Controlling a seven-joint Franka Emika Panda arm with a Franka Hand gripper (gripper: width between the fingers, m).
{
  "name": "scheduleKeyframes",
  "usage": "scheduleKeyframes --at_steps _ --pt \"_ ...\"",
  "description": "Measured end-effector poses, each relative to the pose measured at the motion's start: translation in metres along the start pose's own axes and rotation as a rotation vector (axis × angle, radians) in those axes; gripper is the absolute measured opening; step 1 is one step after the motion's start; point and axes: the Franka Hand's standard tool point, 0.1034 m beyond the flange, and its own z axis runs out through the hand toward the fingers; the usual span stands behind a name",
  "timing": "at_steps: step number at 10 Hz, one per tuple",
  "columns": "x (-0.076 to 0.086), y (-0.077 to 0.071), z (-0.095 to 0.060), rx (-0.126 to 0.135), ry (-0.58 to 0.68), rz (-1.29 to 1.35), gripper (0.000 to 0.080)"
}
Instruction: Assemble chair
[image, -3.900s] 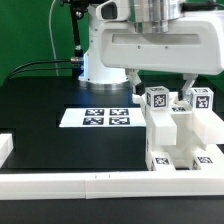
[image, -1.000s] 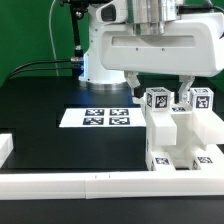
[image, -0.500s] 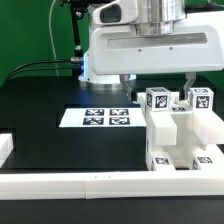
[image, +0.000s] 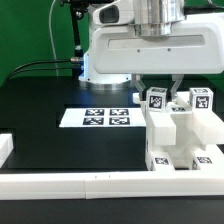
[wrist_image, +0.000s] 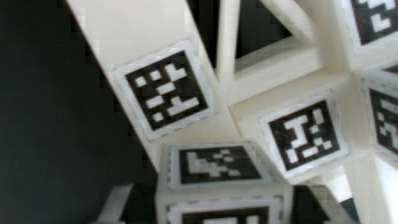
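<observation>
The partly built white chair stands at the exterior view's right, with tags on its blocks. Two tagged posts rise from its top: one nearer the middle, one further right. My gripper hangs straight above the chair, and its fingers come down on either side of the nearer post. In the wrist view that tagged post fills the space between the two fingers, which lie against its sides. The gripper looks shut on it. More tagged chair faces lie beyond.
The marker board lies flat on the black table at the exterior view's left of the chair. A long plain white border rail runs along the front edge. The arm's white base stands behind the board.
The gripper has stayed over the chair. Its fingers have come inward from wide apart onto the sides of the nearer tagged post.
</observation>
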Motion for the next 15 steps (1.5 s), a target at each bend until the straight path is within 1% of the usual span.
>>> scheduleKeyframes --at_steps 2,3,4,5,6,7,8,9,10,11,12,13,15 --pt "0.0005 -0.0023 -0.0008 0.000 0.004 0.234 0.0281" --pt "0.0004 -0.0034 -0.0017 -0.001 0.007 0.450 0.0281" --pt "0.0009 -0.0036 -0.0022 0.004 0.013 0.632 0.0281" --pt "0.0012 -0.0013 -0.0004 0.038 0.022 0.801 0.0281" --pt "0.0015 0.0008 0.0009 0.067 0.024 0.914 0.0281" --pt "0.0016 0.0005 0.0008 0.070 0.020 0.986 0.0281" --pt "0.0016 0.0007 0.0007 0.070 0.020 0.997 0.0281" --pt "0.0014 0.0009 0.0013 0.067 0.021 0.938 0.0281" --pt "0.0015 -0.0004 0.0000 0.051 0.014 0.789 0.0463" --pt "0.0052 -0.0015 -0.0006 0.045 0.029 0.499 0.0582" --pt "0.0034 -0.0016 0.0008 0.044 0.030 0.337 0.0582" --pt "0.0036 -0.0013 0.0008 0.042 0.031 0.281 0.0636" --pt "0.0037 -0.0010 0.0008 0.039 0.034 0.137 0.0645"
